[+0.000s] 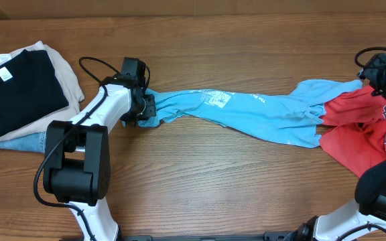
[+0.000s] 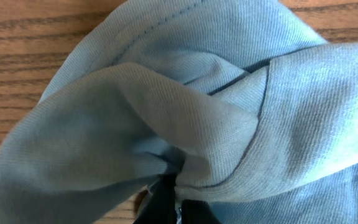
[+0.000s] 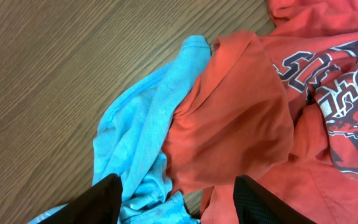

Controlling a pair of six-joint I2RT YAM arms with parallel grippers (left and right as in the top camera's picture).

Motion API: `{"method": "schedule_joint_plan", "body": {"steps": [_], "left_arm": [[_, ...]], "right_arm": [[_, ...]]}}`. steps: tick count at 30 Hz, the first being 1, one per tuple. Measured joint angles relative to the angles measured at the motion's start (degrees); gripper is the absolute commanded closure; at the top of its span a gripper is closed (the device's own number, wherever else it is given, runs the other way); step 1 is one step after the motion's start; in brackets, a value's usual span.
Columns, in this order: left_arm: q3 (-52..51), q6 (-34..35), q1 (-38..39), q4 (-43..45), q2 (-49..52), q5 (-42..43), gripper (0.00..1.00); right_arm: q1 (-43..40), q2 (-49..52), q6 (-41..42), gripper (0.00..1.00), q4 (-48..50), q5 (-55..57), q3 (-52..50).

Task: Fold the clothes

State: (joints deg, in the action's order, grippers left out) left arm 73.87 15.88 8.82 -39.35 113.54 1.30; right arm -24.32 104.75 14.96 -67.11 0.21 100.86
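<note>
The brown wooden surface (image 1: 213, 33) holds everything. The biggest thing on it is the blue T-shirt (image 1: 246, 110). It is not flat. It is pulled long and twisted like a rope, running from the 9 o'clock side across the middle to the 3 o'clock side.

At its 3 o'clock end it touches the red T-shirt (image 1: 354, 134). That one lies crumpled near the edge of the surface, with its picture facing up. In the right wrist view a red flap seems to lie over the blue edge.

Far off at 9 o'clock sits a folded stack (image 1: 19, 84), black on top of tan, well away from both shirts.

The left claw (image 1: 146, 107) is at the 9 o'clock end of the blue T-shirt. It is pinched closed on a bunch of the blue cloth. The right claw (image 3: 179, 205) hangs over the spot where blue meets red. Its two fingers are spread apart with nothing between them.

I think the job is at its start: getting the blue T-shirt out of the pile so it can be laid flat. No fold is made yet.

Next, the right claw likely needs to go down and pinch only blue cloth, not red. Then both claws can pull the shirt wide and smooth.
</note>
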Motion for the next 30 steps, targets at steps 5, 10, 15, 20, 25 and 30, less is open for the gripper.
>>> {"method": "schedule_joint_plan", "body": {"steps": [5, 10, 15, 20, 25, 30], "left_arm": [[1.5, 0.0, -0.7, -4.0, -0.5, -2.1, 0.96], [6.9, -0.2, -3.6, -7.7, -5.1, -6.0, 0.96], [12.6, -0.7, -8.1, -8.7, -12.1, -6.6, 0.96], [13.4, -0.9, -9.6, -10.0, -14.8, -6.2, 0.96], [13.4, -0.9, -9.6, -10.4, -14.8, -5.8, 0.96], [13.4, -1.1, -9.6, -11.0, -14.8, -5.8, 0.96]], "right_arm": [[0.0, 0.0, 0.0, 0.40, 0.0, -1.5, 0.0], [0.8, 0.0, -1.6, 0.40, 0.1, -2.8, 0.0], [4.6, 0.0, -4.9, 0.40, 2.0, -4.7, 0.0], [9.5, 0.2, -7.1, 0.39, 4.0, -5.8, 0.0], [14.6, 3.3, -8.9, 0.39, 5.9, -6.2, 0.0], [18.8, 10.1, -9.7, 0.39, 8.7, -6.4, 0.0]]}}
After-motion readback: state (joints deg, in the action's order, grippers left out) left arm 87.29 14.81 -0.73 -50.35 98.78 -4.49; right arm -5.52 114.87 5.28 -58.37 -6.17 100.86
